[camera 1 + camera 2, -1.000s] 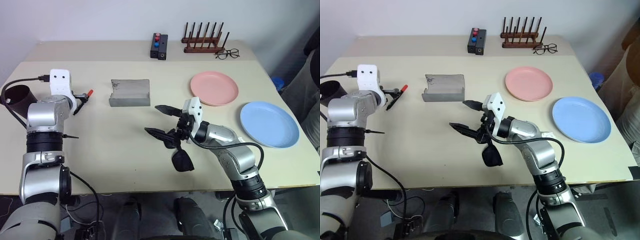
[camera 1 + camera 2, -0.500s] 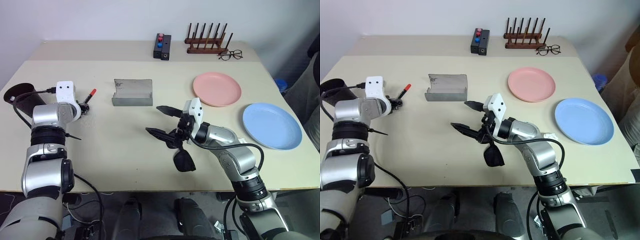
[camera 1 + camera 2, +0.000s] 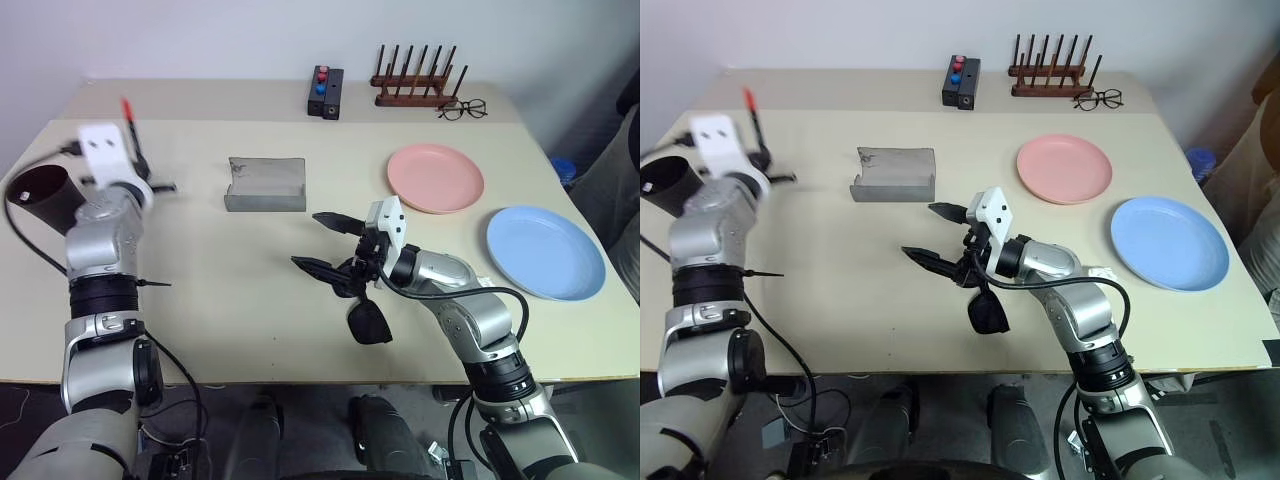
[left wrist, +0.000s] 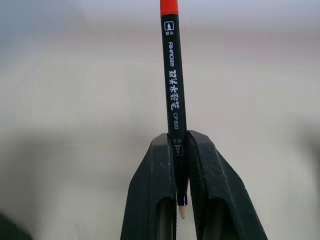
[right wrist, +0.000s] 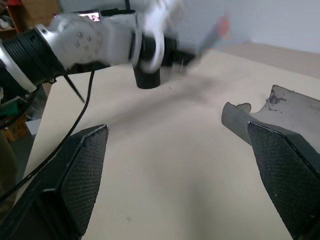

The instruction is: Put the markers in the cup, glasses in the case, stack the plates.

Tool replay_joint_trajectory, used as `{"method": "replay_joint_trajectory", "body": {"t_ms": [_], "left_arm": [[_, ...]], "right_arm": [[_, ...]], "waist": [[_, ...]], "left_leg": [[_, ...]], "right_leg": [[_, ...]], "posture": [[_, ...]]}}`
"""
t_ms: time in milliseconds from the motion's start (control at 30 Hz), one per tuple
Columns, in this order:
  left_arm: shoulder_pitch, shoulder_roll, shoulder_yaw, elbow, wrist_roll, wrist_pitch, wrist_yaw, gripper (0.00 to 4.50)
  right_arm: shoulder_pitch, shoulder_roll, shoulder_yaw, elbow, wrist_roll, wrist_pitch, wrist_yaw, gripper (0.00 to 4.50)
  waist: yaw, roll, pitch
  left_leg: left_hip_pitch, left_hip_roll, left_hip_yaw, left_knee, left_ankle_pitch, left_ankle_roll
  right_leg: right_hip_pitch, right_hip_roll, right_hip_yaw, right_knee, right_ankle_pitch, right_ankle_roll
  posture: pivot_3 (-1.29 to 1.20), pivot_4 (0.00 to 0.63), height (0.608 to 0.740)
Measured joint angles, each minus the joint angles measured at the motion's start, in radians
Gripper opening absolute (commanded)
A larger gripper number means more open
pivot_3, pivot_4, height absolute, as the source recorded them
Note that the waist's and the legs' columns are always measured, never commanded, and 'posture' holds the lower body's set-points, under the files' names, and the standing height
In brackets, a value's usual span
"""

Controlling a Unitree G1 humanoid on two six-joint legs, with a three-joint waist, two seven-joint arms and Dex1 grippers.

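From my feed I see a pale beige surface (image 3: 230,300) that fills most of the scene, its near edge running across the bottom. A second section of a darker, greyer beige sits behind it, joined along a straight seam. Behind that rises a plain white wall (image 3: 220,35), evenly lit, with soft shadows under everything. At the back stand a dark wooden peg rack (image 3: 415,82), a small black box with red and blue buttons (image 3: 323,92) and thin-rimmed spectacles (image 3: 461,108). Below the front edge I make out a dark floor with cables (image 3: 175,420). Something grey and bulky sits off the right side (image 3: 610,160).
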Motion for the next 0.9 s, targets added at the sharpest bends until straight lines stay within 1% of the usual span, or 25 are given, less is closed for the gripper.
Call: {"method": "replay_joint_trajectory", "body": {"t_ms": [67, 133, 200, 300, 400, 600, 900], "left_arm": [[0.001, 0.008, 0.036, -0.063, 0.013, -0.086, 0.055, 0.03], [0.022, 0.027, 0.043, -0.102, 0.067, -0.149, 0.128, 0.03], [0.046, 0.053, 0.053, -0.122, 0.118, -0.184, 0.188, 0.03], [0.089, 0.077, 0.064, -0.134, 0.160, -0.218, 0.235, 0.03], [0.145, 0.079, 0.086, -0.137, 0.166, -0.240, 0.251, 0.03], [0.221, 0.080, 0.088, -0.136, 0.188, -0.273, 0.274, 0.03], [0.239, 0.081, 0.088, -0.055, 0.197, -0.320, 0.283, 0.03]], "right_arm": [[0.000, -0.001, -0.001, 0.000, 0.000, 0.000, 0.000, 4.50], [0.000, -0.001, 0.000, 0.000, 0.000, 0.000, 0.001, 4.50], [0.000, -0.001, -0.001, 0.000, 0.000, 0.000, 0.003, 4.50], [-0.001, 0.002, 0.000, 0.000, 0.000, 0.000, 0.006, 4.50], [-0.005, 0.005, 0.000, 0.000, 0.001, 0.000, 0.008, 4.50], [-0.009, 0.017, -0.004, 0.000, 0.022, 0.001, 0.009, 4.50], [-0.009, 0.016, -0.016, -0.003, 0.054, 0.007, 0.016, 4.50]], "waist": [[-0.003, 0.000, 0.000], [-0.005, 0.000, 0.000], [-0.004, 0.000, 0.000], [-0.002, 0.000, 0.000], [0.000, 0.000, 0.000], [0.000, 0.000, 0.000], [-0.002, 0.000, 0.000]], "left_leg": [[0.001, 0.000, 0.000, -0.001, 0.000, 0.000], [0.001, 0.000, 0.000, -0.001, 0.000, 0.000], [0.001, 0.000, 0.000, -0.001, 0.000, 0.000], [0.001, 0.000, 0.000, -0.001, 0.000, 0.000], [0.001, 0.000, 0.000, -0.001, 0.000, -0.001], [0.001, 0.000, 0.000, -0.001, 0.000, -0.001], [0.001, 0.000, 0.000, -0.001, 0.000, -0.001]], "right_leg": [[0.000, 0.000, 0.000, 0.000, 0.000, 0.000], [0.000, 0.000, 0.000, 0.000, 0.000, 0.000], [0.000, 0.000, 0.000, 0.000, 0.000, 0.000], [0.000, 0.000, 0.000, 0.000, 0.000, 0.000], [0.000, 0.000, 0.000, 0.000, 0.000, 0.000], [0.000, 0.000, 0.000, 0.000, 0.000, 0.000], [0.000, 0.000, 0.000, 0.000, 0.000, 0.000]], "posture": [[0.00, 0.150, 0.740], [0.00, 0.150, 0.740], [0.00, 0.150, 0.740], [0.00, 0.150, 0.740], [0.00, 0.150, 0.740], [0.00, 0.150, 0.740], [0.00, 0.150, 0.740]]}}
